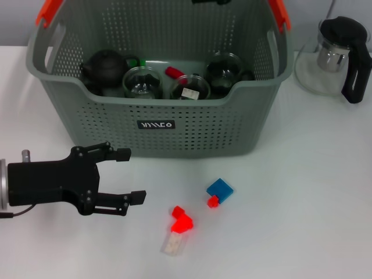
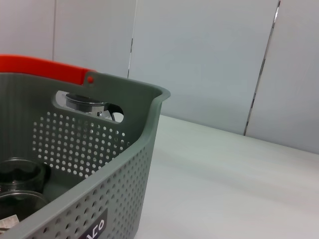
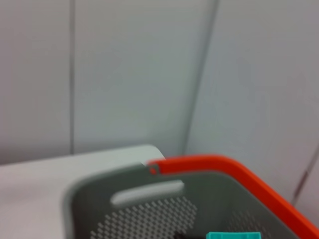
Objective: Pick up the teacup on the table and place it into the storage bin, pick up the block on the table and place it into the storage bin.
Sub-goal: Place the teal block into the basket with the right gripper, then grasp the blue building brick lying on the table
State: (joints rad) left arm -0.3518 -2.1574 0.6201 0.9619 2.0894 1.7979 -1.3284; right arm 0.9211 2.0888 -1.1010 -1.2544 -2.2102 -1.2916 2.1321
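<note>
The grey-green storage bin (image 1: 75,87) stands at the back of the table, with its orange handle (image 2: 45,67) and rim (image 3: 99,181) close in both wrist views. Inside it sit glass teacups (image 1: 142,82), a black teapot (image 1: 104,67) and small red and green pieces. On the table in front lie a blue block (image 1: 220,188) touching a small red block (image 1: 213,201), and a red block (image 1: 181,221) on a pale flat piece (image 1: 174,244). My left gripper (image 1: 132,175) hovers open, low, left of the blocks. A dark sliver (image 1: 212,2) over the bin may be my right arm.
A glass teapot with a black lid and handle (image 1: 334,55) stands on the table right of the bin. A teal object (image 3: 233,235) shows at the edge of the right wrist view, inside the bin's outline. White table surrounds the blocks.
</note>
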